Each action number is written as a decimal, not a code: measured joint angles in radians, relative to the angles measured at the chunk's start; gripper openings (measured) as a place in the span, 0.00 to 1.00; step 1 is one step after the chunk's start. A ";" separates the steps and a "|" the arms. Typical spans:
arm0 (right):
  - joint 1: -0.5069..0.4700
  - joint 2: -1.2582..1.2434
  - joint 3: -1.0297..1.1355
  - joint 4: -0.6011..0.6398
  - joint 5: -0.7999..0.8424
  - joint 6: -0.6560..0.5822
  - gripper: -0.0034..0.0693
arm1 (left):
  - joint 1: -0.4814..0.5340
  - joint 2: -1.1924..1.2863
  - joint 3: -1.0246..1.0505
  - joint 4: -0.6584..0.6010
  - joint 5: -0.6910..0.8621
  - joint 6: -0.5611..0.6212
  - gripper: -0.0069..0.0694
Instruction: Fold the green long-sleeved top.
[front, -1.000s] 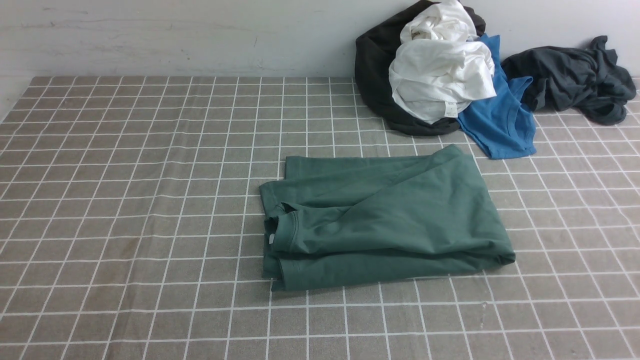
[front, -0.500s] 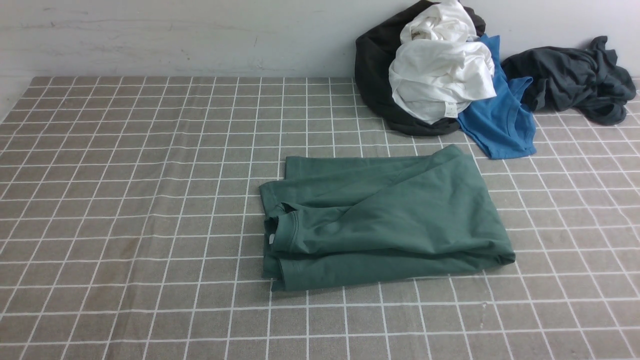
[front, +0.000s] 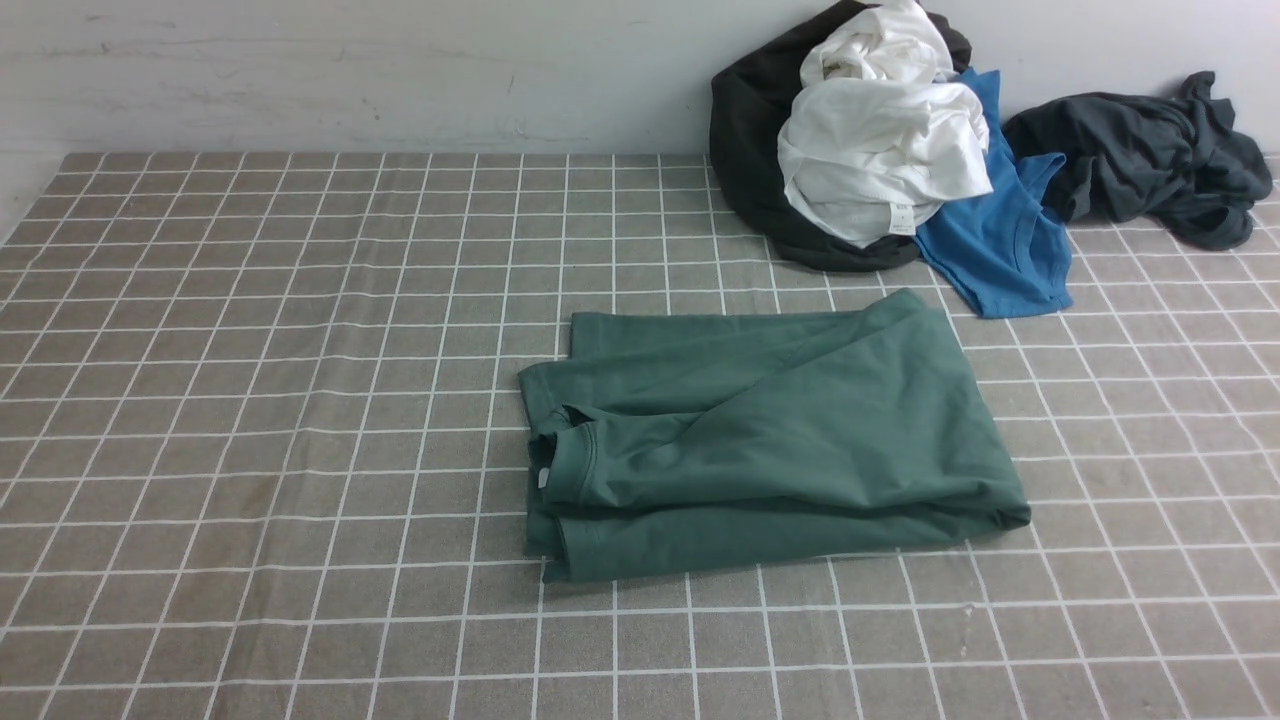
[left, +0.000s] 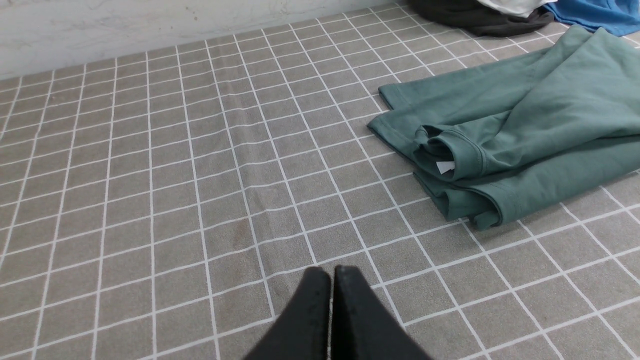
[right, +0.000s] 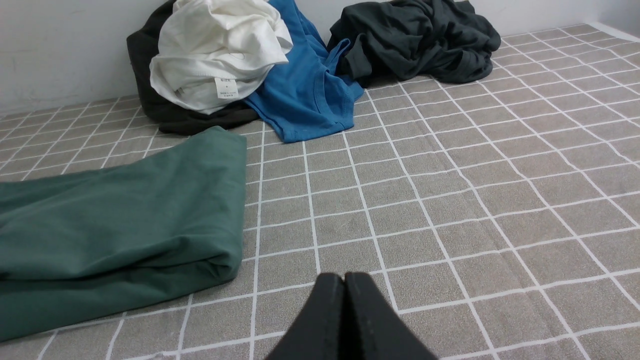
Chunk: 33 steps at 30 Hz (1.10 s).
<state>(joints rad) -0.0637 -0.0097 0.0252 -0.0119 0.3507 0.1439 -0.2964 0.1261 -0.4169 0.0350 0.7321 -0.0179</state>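
The green long-sleeved top (front: 770, 440) lies folded into a flat rectangle in the middle of the checked table, its ribbed collar and white neck label (front: 543, 478) at its left end. It also shows in the left wrist view (left: 520, 130) and in the right wrist view (right: 115, 225). Neither arm shows in the front view. My left gripper (left: 332, 272) is shut and empty over bare cloth, apart from the top's collar end. My right gripper (right: 344, 277) is shut and empty over bare cloth, beside the top's other end.
A heap of a black garment (front: 745, 150), a white garment (front: 880, 150) and a bright blue T-shirt (front: 1000, 240) lies at the back right against the wall. A dark grey-black garment (front: 1150, 160) lies further right. The table wears a grey checked cloth (front: 250, 350).
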 joint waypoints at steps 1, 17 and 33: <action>0.000 0.000 0.000 0.000 0.000 0.000 0.03 | 0.000 0.000 0.000 0.000 0.000 0.000 0.08; 0.000 0.000 0.000 0.000 0.000 0.000 0.03 | 0.021 -0.004 0.070 -0.018 -0.167 0.002 0.08; 0.000 0.000 0.000 -0.001 0.001 0.000 0.03 | 0.274 -0.137 0.443 -0.080 -0.411 0.053 0.08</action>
<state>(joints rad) -0.0637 -0.0097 0.0252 -0.0131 0.3518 0.1439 -0.0222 -0.0107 0.0262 -0.0453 0.3209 0.0355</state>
